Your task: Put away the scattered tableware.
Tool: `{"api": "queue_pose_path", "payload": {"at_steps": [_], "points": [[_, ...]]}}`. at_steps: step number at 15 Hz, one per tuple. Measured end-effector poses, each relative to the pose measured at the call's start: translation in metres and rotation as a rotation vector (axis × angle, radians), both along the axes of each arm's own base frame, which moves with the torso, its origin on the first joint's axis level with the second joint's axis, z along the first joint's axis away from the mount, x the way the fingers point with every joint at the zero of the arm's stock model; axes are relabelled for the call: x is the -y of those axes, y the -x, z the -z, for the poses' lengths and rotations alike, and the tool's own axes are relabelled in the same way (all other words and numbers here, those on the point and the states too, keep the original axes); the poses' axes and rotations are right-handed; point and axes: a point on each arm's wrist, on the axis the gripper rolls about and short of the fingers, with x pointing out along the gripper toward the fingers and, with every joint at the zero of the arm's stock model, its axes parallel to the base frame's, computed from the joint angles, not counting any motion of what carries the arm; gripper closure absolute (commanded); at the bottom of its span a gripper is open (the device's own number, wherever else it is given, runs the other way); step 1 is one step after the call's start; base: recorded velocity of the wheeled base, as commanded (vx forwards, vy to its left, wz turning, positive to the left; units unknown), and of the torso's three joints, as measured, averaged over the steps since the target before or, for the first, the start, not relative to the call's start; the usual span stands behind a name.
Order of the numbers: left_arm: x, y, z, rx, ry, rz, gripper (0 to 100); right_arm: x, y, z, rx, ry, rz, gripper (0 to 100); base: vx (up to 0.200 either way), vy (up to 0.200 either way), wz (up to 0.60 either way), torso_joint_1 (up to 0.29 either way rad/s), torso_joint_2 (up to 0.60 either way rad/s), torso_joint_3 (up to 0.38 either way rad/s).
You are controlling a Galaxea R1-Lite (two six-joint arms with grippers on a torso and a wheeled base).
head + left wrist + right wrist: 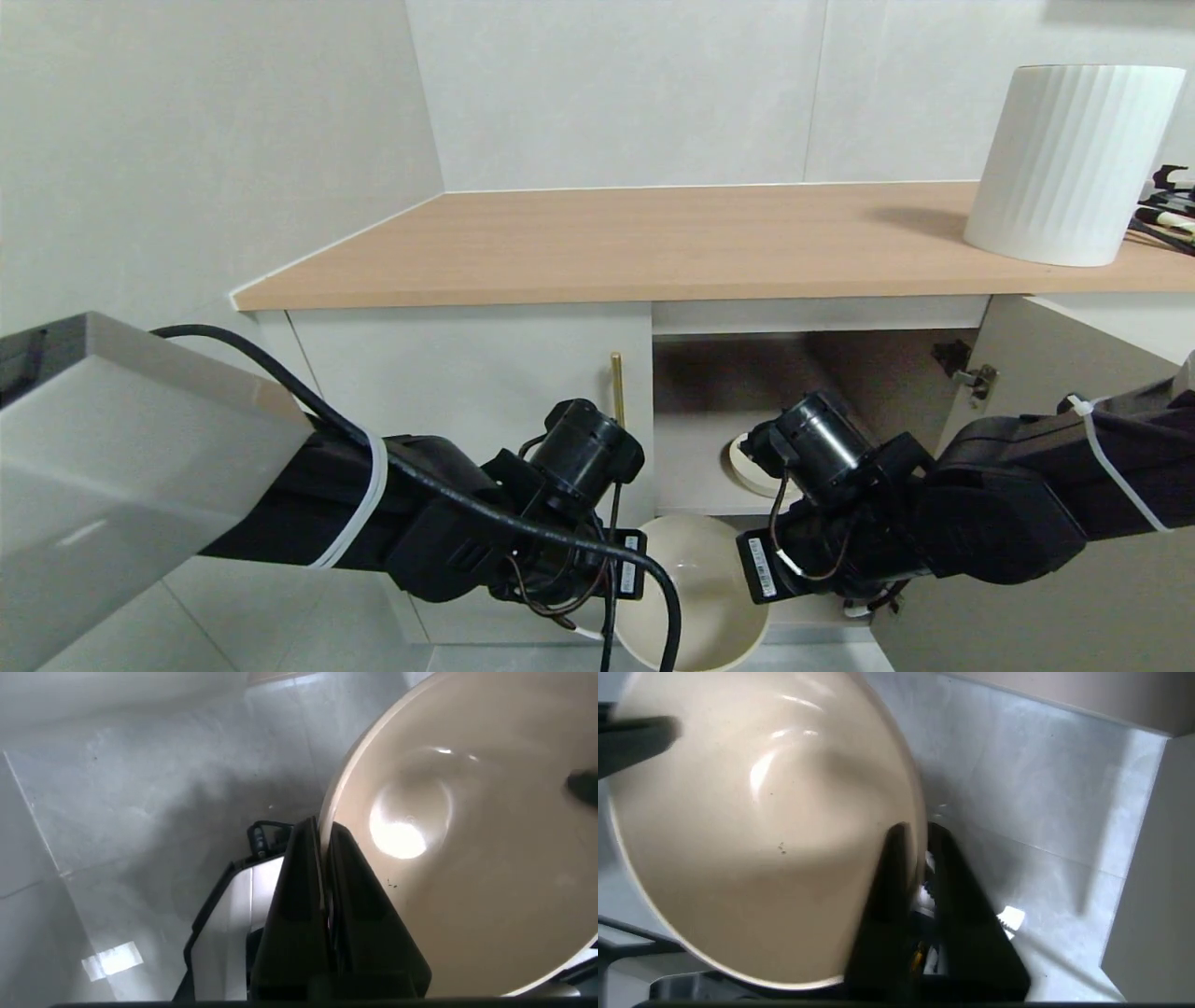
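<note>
Jaws of my left gripper [325,849] and right gripper [917,845] pinch opposite rims of the bowl [695,597], steadying it, I reckon, for the open cupboard [868,373]

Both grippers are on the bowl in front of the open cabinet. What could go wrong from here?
1. The left gripper and right gripper each pinch only the thin rim of the bowl, on opposite sides; uneven arm motion could twist it loose over the tiled floor.
2. A white dish sits inside the cabinet; the bowl might knock it going in.
</note>
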Motion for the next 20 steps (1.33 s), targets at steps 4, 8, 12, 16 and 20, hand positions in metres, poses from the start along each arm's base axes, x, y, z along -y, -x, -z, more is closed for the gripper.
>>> {"api": "queue_pose_path", "payload": {"at_steps": [4,8,12,16,20], "points": [[0.0,0.0,0.0,0.0,0.001,0.0,100,0.0,0.0,0.001,-0.003,0.002,-0.002,100,0.0,0.0,0.0,0.0,0.0,0.0],[0.0,0.0,0.0,0.001,0.0,-0.001,0,-0.001,0.001,0.002,-0.008,0.006,-0.008,100,0.0,0.0,0.0,0.0,0.0,0.0],[0.0,0.0,-0.001,0.003,0.003,-0.002,0,-0.001,0.001,0.003,-0.011,0.008,-0.009,100,0.0,0.0,0.0,0.0,0.0,0.0],[-0.001,0.001,-0.011,0.016,0.033,-0.01,0,-0.002,-0.002,0.008,-0.008,0.025,0.006,100,0.0,0.0,0.0,0.0,0.0,0.0],[-0.01,0.004,-0.035,0.056,0.096,-0.034,0,0.016,-0.029,0.013,0.011,0.047,0.116,100,0.0,0.0,0.0,0.0,0.0,0.0]]}}
